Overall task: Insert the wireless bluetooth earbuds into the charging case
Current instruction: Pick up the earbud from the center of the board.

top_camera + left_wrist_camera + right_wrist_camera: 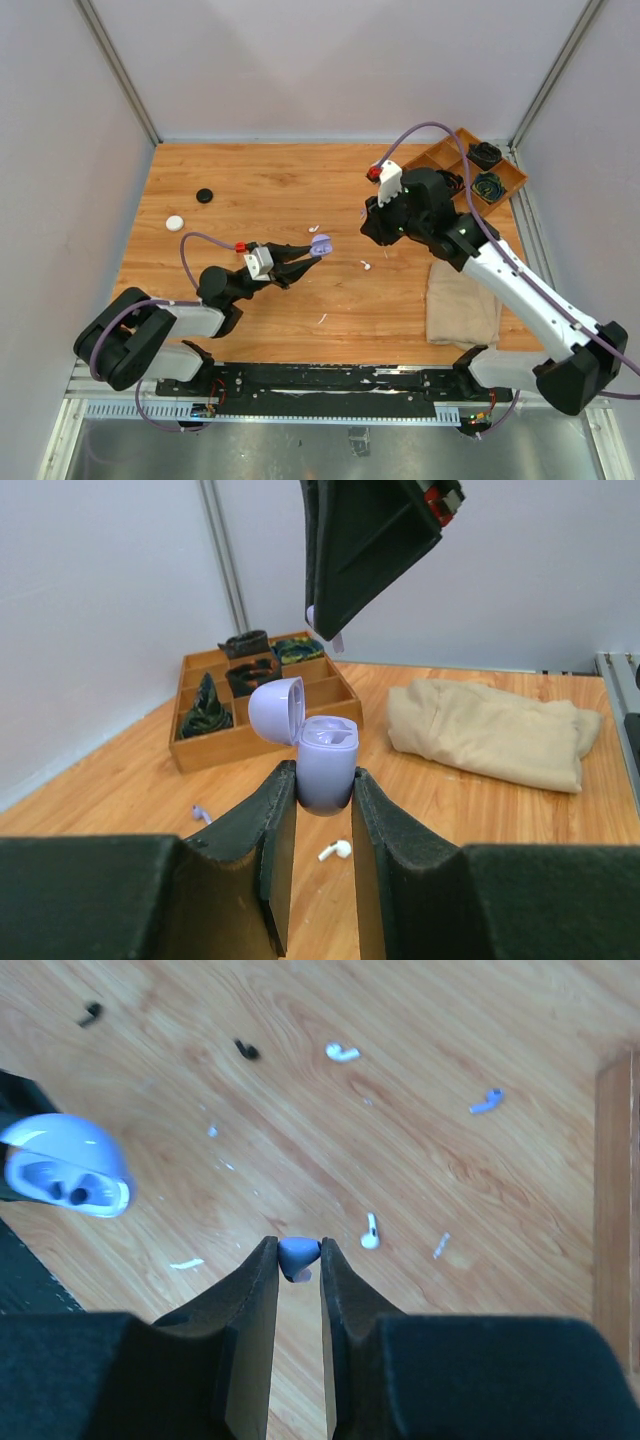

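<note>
Left jaws, closest in the left wrist view, are clamped on the base of the lavender charging case [325,775], its lid hinged open, held above the worktop [260,180]. Rightward, a white earbud [366,266] lies loose on the wood. Right jaws are nearly closed, pinching a lavender earbud [298,1254] above the wood, apart from the case. Beige cloth [462,305] and a compartmented wooden tray [445,152] sit far right.
</note>
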